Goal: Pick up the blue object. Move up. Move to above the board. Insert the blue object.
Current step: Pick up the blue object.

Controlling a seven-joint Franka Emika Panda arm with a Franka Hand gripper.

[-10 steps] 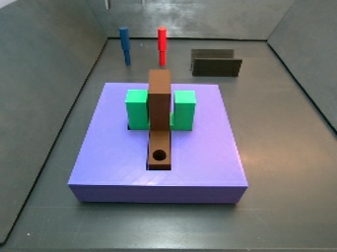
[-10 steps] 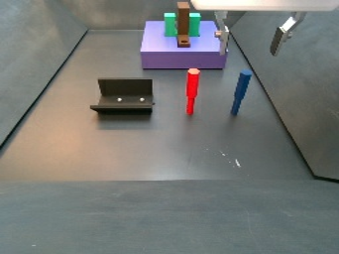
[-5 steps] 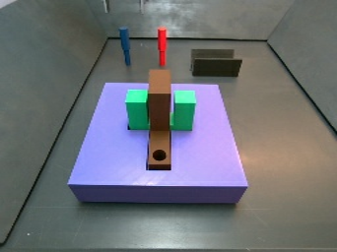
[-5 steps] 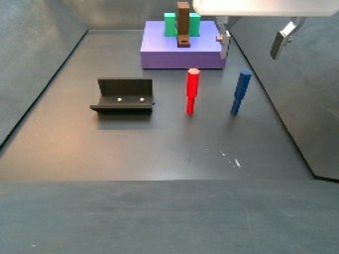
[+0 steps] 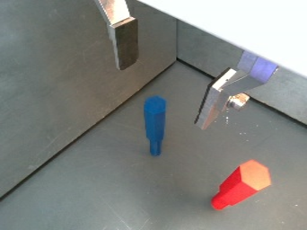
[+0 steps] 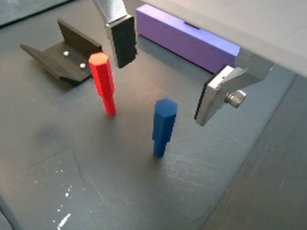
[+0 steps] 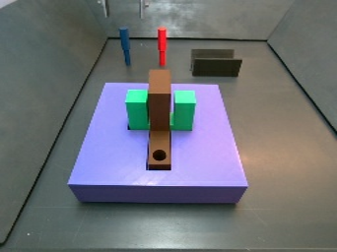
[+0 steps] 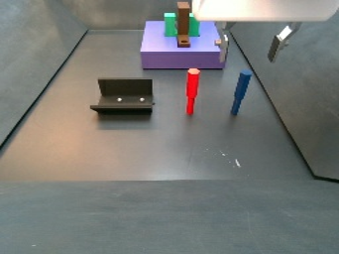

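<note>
One blue peg [image 8: 241, 93] and one red peg [image 8: 192, 91] stand upright and apart on the table [image 8: 159, 149], near one dark fixture [image 8: 123, 96]. The hand [image 6: 162, 75] hangs above the blue peg [image 6: 161, 127], its two fingers [image 6: 120, 39] spread wide and holding nothing. Further off, one brown board [image 7: 160, 116] with a single round hole [image 7: 160, 156] lies across one lavender slab [image 7: 112, 167], clasped by two green blocks [image 7: 137, 109]. No writing can be read on any of them.
</note>
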